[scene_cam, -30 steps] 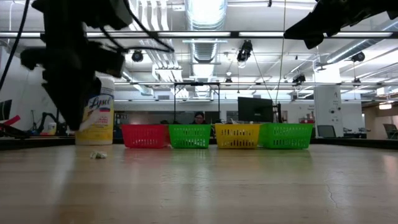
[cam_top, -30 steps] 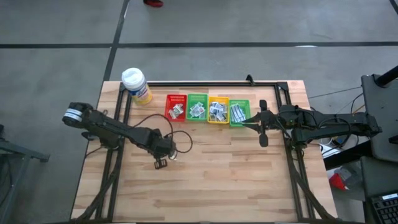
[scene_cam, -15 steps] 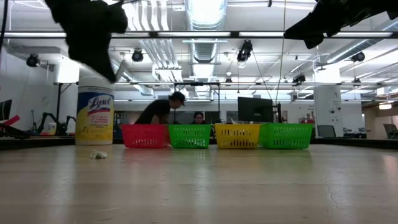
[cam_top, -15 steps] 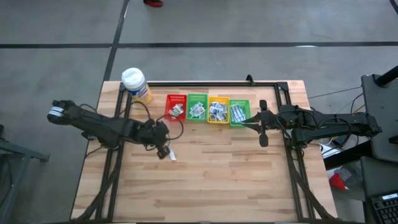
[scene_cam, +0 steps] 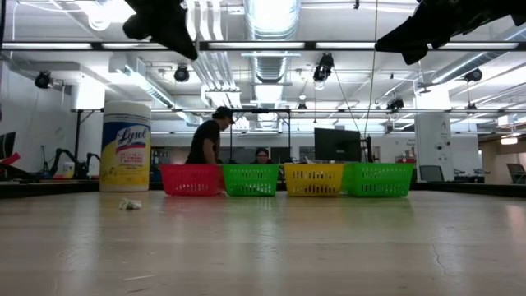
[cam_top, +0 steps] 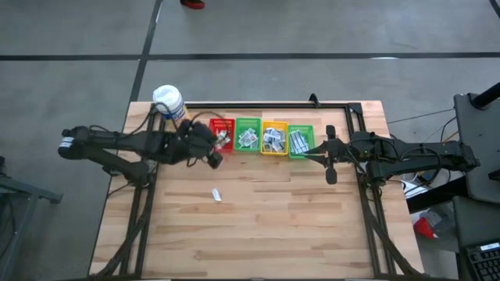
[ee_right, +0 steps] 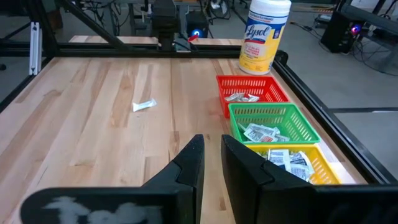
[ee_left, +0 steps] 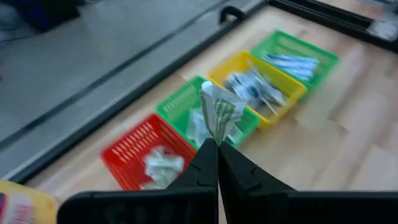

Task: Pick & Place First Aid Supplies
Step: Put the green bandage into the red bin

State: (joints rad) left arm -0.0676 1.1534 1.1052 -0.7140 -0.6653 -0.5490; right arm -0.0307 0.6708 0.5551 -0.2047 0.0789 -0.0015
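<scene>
My left gripper is pinched shut on one folded packet with green print, which stands up from between my fingertips; in the high view the gripper sits near the red basket, so I judge this piece is on its way to a drop and not yet released. Which basket it belongs in I cannot say for sure, though its green print resembles what lies in the red basket. Out on the bare counter, well apart from the row, one loose packet lies alone, so at least one more pick is left after this one. Beyond it, along the far side of the counter, the four baskets stand touching in a line: red, green, a yellow basket and a second green basket at the end, each already holding a small heap of packets, so most of the sorting looks done. My right gripper waits beside that end basket with its fingers a little apart and nothing between them. A yellow wipes bottle stands at the far left corner, untouched by the task as far as I can see. I see no other strays on the wood.
</scene>
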